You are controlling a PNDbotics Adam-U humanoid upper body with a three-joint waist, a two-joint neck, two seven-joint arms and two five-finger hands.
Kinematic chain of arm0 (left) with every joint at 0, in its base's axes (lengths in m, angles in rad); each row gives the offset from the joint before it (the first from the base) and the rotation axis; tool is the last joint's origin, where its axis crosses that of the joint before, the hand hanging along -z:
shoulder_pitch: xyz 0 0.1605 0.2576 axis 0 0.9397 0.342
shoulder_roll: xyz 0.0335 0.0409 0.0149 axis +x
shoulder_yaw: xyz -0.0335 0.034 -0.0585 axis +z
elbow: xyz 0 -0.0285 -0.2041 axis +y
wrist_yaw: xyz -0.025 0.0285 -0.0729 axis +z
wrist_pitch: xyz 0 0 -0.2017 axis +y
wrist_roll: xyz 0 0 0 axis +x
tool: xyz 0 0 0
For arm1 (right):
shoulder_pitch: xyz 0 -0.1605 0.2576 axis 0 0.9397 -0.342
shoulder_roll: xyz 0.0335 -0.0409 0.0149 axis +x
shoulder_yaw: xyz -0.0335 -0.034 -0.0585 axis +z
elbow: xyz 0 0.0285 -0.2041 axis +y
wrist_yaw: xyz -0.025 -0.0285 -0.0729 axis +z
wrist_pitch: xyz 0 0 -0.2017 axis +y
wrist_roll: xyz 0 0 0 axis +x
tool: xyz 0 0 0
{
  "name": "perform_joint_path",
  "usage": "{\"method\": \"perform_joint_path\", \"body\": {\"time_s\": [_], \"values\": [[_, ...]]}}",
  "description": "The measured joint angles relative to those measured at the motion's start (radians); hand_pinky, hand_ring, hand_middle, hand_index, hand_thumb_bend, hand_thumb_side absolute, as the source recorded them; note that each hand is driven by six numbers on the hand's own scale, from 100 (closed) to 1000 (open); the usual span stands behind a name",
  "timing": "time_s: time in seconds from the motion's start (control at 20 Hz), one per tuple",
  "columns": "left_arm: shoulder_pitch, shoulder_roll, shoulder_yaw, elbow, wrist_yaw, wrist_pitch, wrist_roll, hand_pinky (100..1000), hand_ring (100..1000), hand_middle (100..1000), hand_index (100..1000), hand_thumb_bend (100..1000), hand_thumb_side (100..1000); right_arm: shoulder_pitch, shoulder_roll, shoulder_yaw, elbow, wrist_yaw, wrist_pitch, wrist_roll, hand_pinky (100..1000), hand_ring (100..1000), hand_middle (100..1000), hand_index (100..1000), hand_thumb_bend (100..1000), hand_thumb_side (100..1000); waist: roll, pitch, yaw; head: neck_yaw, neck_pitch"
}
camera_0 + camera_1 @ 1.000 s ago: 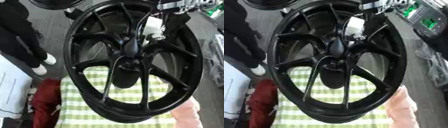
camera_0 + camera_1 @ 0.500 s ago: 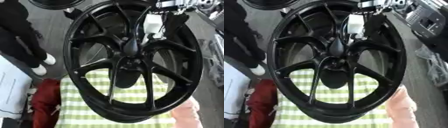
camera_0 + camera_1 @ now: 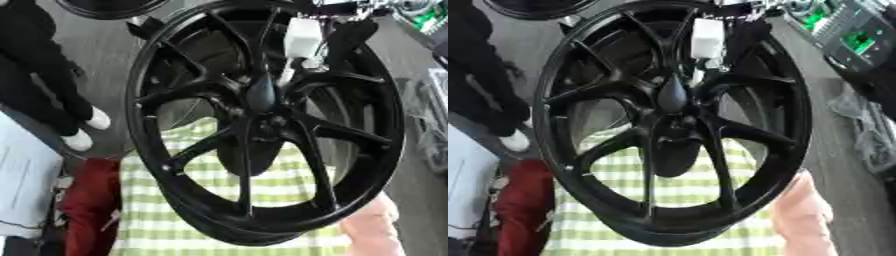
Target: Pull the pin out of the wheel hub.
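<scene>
A big black spoked wheel [image 3: 149, 75] stands tilted on a green-and-white checked cloth [image 3: 149, 220]. Its hub [image 3: 262, 100] sits at the middle of the spokes. The pin has a white block-shaped head [image 3: 302, 37] and a thin pale stem [image 3: 287, 75] that slants down toward the hub. My right hand [image 3: 350, 37] reaches in from the top right, its black fingers closed about the white head, partly behind the rim. The stem's lower end hangs just above the hub; I cannot tell whether it touches. My left hand shows in neither view.
A person's dark leg and white shoe [image 3: 87, 120] stand at the left. A red cloth [image 3: 87, 200] and white sheet [image 3: 22, 185] lie lower left, a pink object [image 3: 376, 225] lower right. Another dark wheel [image 3: 105, 7] is top left, equipment [image 3: 855, 40] at the right.
The white pin head has risen a little with my right hand, away from the hub. The wheel has turned a little.
</scene>
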Motion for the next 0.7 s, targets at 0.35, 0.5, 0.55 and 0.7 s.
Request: {"method": "perform_joint_path", "body": {"time_s": [0.35,0.5,0.55,0.7], "values": [[0.003,0.000,0.000,0.000,0.001,0.000,0.000,798,732,809,735,379,618,-0.010,-0.013,-0.001,-0.017,-0.018,0.002,-0.004,654,525,333,556,100,301,-0.001,-0.003,-0.001,0.000,0.000],[0.004,0.000,0.000,0.000,0.001,0.000,0.000,798,732,810,735,379,618,-0.013,-0.027,-0.006,-0.028,-0.033,0.004,-0.003,655,525,333,556,100,320,-0.002,-0.007,-0.003,0.000,0.000],[0.004,0.000,0.000,0.000,0.001,0.000,0.000,798,732,810,735,379,618,-0.013,-0.034,-0.008,-0.033,-0.038,0.006,-0.002,655,525,333,556,100,300,-0.003,-0.008,-0.004,0.000,0.000],[0.004,0.000,0.000,0.001,0.001,0.000,0.000,798,733,810,735,377,617,-0.012,-0.056,-0.018,-0.049,-0.056,0.012,-0.003,655,523,331,554,100,297,-0.004,-0.013,-0.005,0.001,0.000]]}}
